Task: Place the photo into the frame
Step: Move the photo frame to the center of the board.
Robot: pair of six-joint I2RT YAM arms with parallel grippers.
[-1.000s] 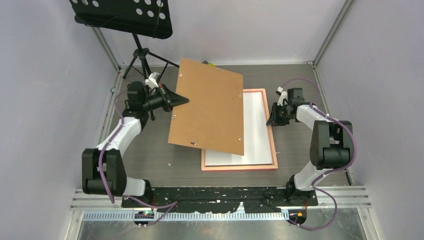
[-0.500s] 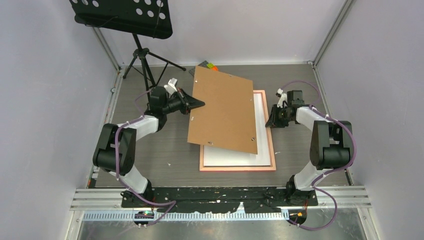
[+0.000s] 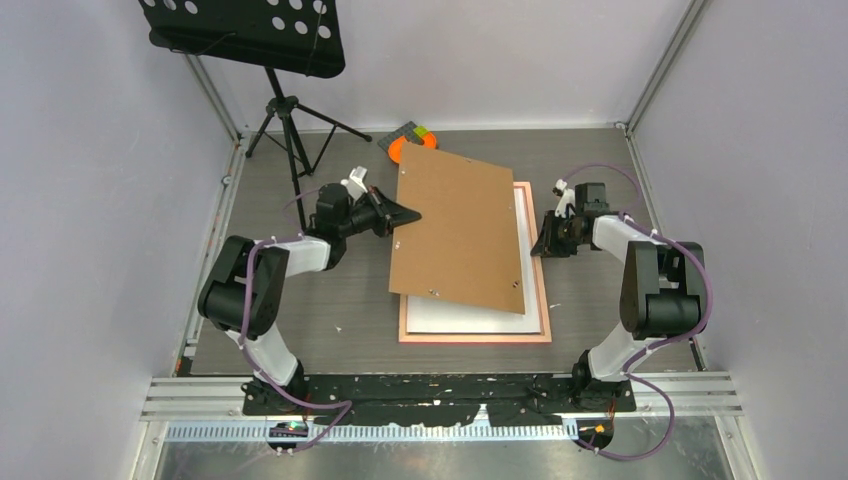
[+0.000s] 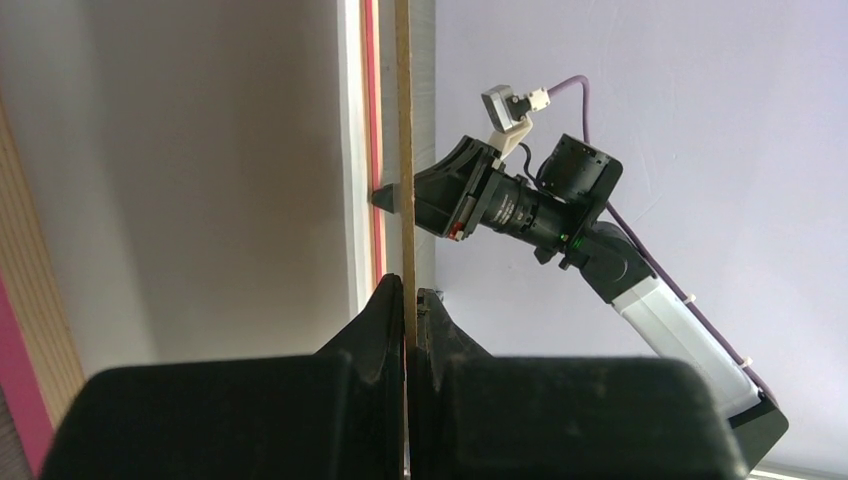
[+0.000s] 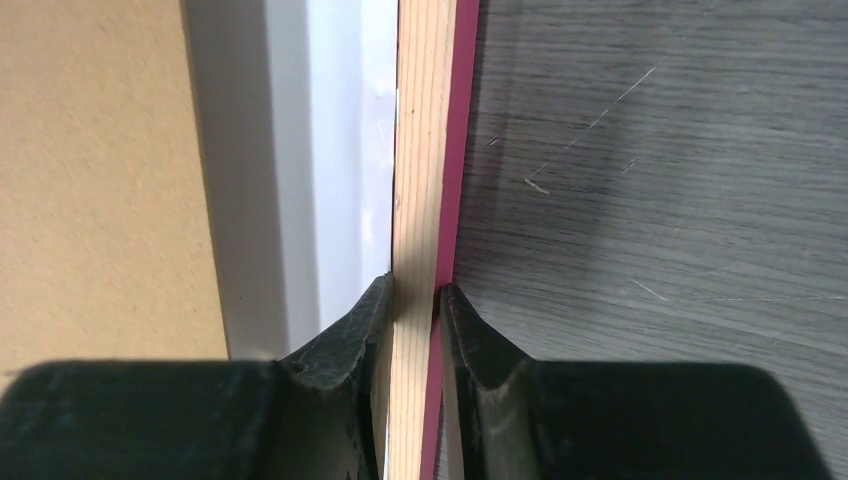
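Frame (image 3: 475, 337) is laid flat on the dark bench (image 3: 330, 300). Its right rail is pinched in the right tool (image 3: 542, 245), which is only narrowly parted, with one finger inside the rail and one outside. Brown backing board (image 3: 460, 230) is held tilted over the frame, and its left edge is clamped tight in the closed-up left tool (image 3: 405, 213). The board's far edge is reached out toward the right tool. A white sheet (image 3: 470, 322) is seen inside the frame, partly covered by the board; whether it's the photo face down can't be told tbh. A small orange object (image 3: 400, 150) is parked beyond the left tool, by the back wall.
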